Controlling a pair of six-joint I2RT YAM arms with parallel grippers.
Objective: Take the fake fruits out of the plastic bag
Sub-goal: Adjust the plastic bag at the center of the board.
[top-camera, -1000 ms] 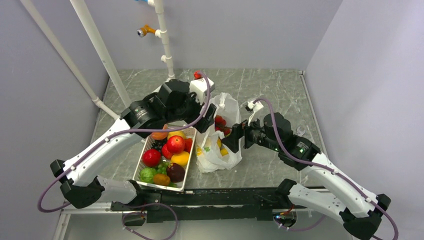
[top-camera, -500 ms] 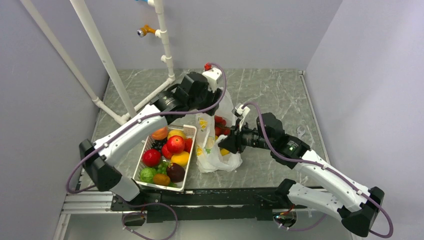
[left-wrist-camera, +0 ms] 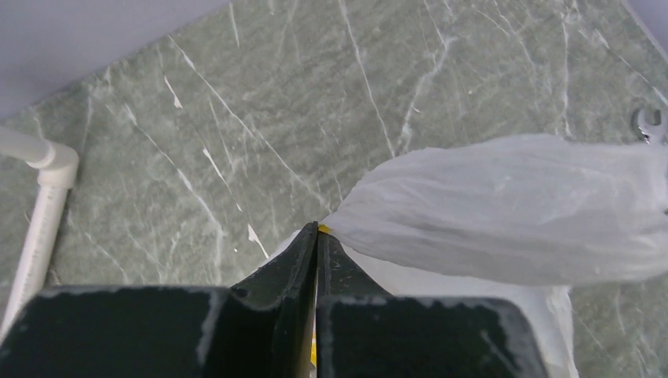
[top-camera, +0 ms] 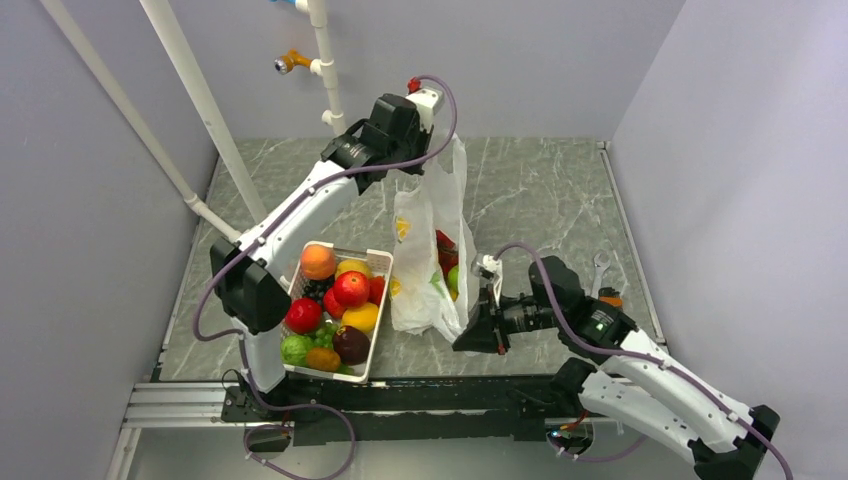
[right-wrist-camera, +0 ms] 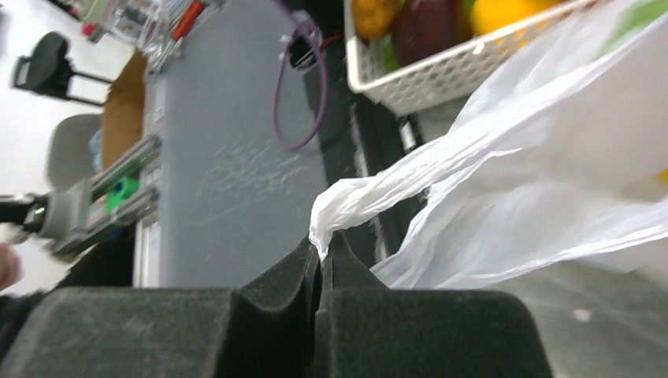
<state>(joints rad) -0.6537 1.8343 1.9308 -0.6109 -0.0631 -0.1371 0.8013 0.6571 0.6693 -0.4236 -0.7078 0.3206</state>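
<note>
Left of the bag sits the white wire basket [top-camera: 318,372] of fruit. Our left gripper [left-wrist-camera: 317,230] is clamped on the top of the plastic bag [top-camera: 432,205], which hangs stretched tall. The fake fruits [top-camera: 445,243] show through its lower half. Our right gripper [right-wrist-camera: 321,246] is pinched shut on the bag's bottom corner.

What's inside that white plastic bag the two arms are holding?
Through the open side of the plastic bag you can see some red fruits and a green fruit. Anything lower down is hidden by the crinkled white film.
</note>
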